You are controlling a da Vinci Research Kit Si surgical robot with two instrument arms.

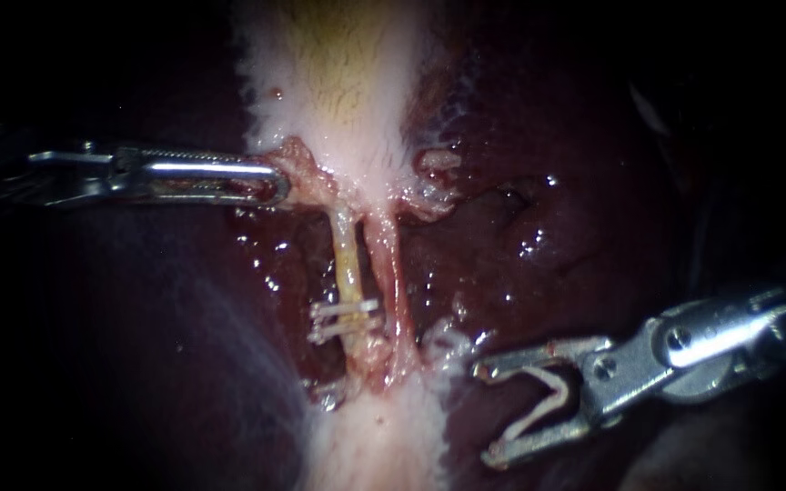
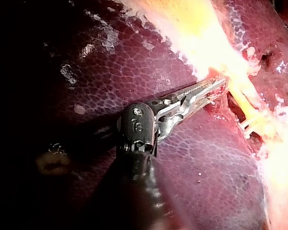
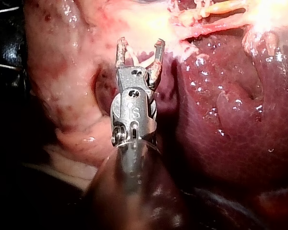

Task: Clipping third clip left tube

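Endoscope view: your right instrument (image 1: pixel 486 414) holds a clip (image 1: pixel 546 400) in wide-spread jaws, well off the left tube (image 1: pixel 347 259) — come in skewed and you'll catch the right tube (image 1: pixel 391 264) too. Your left instrument (image 1: pixel 275 182) grips tissue (image 1: pixel 297 164).

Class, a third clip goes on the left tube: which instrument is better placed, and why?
Right instrument: its jaws hold a clip, clear of tissue. Left instrument is shut on tissue above the left tube.

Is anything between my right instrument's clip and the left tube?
Yes. The right tube lies alongside the left tube, on the side facing the right instrument, whose jaws hold an open clip.
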